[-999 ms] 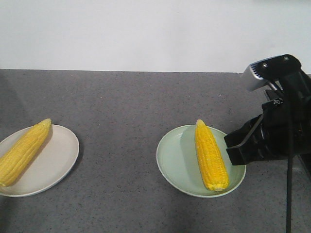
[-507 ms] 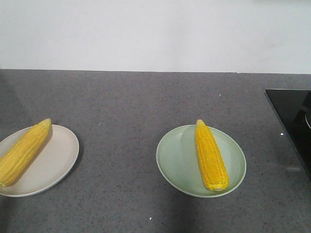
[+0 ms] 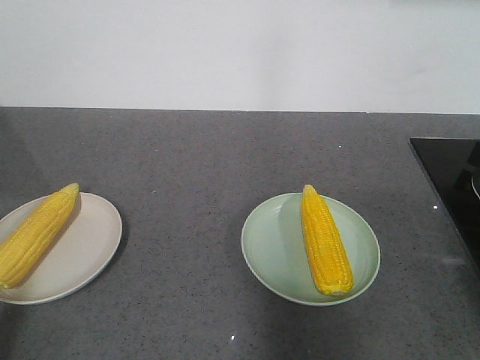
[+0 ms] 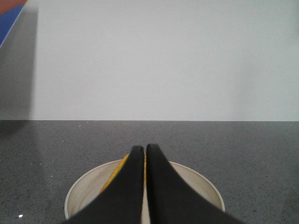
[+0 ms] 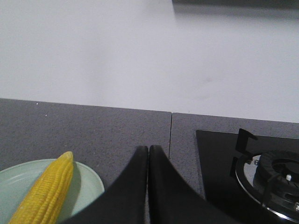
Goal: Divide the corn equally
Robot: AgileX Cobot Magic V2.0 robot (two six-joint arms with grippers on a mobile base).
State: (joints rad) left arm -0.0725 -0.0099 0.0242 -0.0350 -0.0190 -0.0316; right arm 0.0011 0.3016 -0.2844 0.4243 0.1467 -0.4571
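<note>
One corn cob (image 3: pixel 34 234) lies on the beige plate (image 3: pixel 86 251), another cob (image 3: pixel 325 240) on the green plate (image 3: pixel 274 244) at 3 o'clock. Left gripper (image 4: pixel 145 150) and right gripper (image 5: pixel 148 150): jaws closed, empty.

The right arm, beside the green plate (image 3: pixel 274 247) a second ago, is gone from the front view; the black stovetop (image 3: pixel 454 180) it covered now shows at the right edge.
</note>
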